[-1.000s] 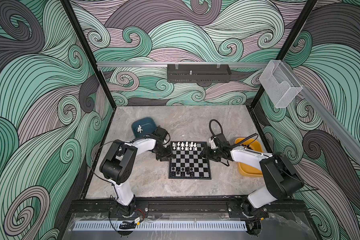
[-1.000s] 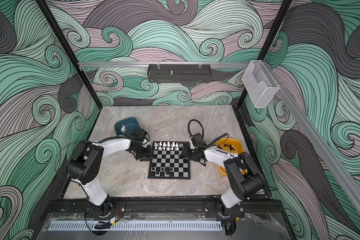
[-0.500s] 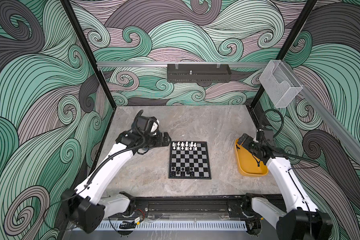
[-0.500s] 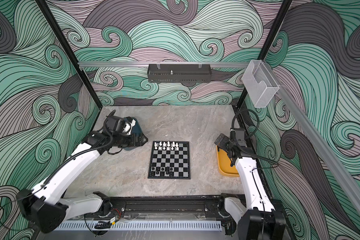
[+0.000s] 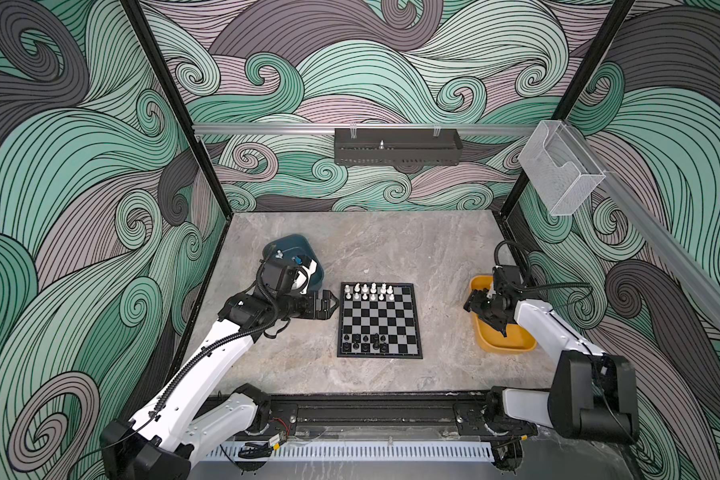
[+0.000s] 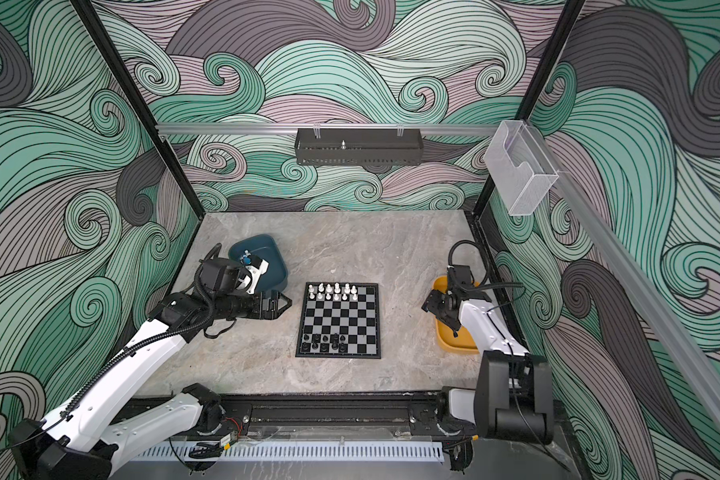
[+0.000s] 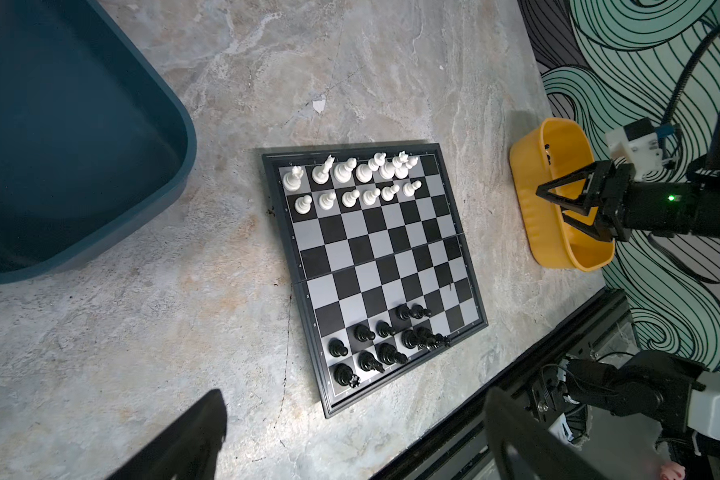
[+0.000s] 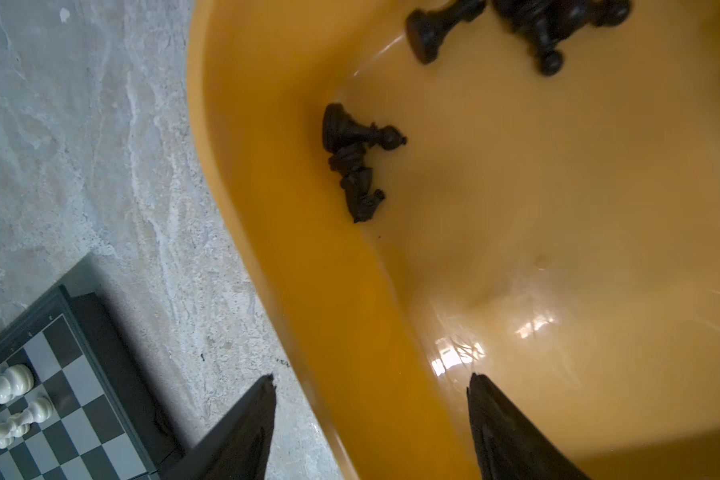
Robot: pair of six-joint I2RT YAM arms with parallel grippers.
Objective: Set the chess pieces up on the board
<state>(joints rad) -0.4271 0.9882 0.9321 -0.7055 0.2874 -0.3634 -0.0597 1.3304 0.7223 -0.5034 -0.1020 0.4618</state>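
The board [image 5: 395, 316] [image 6: 356, 318] lies mid-table. White chess pieces [image 5: 368, 291] [image 7: 350, 178] fill most of its two far rows, and several black ones [image 5: 364, 343] [image 7: 383, 345] stand at its near end. More black pieces [image 8: 352, 153] lie in the yellow tray [image 5: 512, 347] [image 8: 308, 249]. My left gripper [image 5: 331, 305] [image 7: 356, 399] hovers open and empty just off the board's left edge. My right gripper [image 5: 484, 318] [image 8: 371, 378] is open and empty, straddling the yellow tray's board-side wall, one finger outside it and one inside.
A teal tray [image 5: 308, 249] [image 7: 100, 166] sits behind the left gripper, with a small white piece [image 5: 278, 252] in it. A black rack [image 5: 395, 151] hangs on the back wall and a clear holder [image 5: 558, 174] on the right rail. The black front rail [image 5: 371, 411] borders the table.
A second ago both grippers were at the board's left and right edges; then each went to its tray. Now the left has returned beside the board and the right has moved to the yellow tray's board-side wall.
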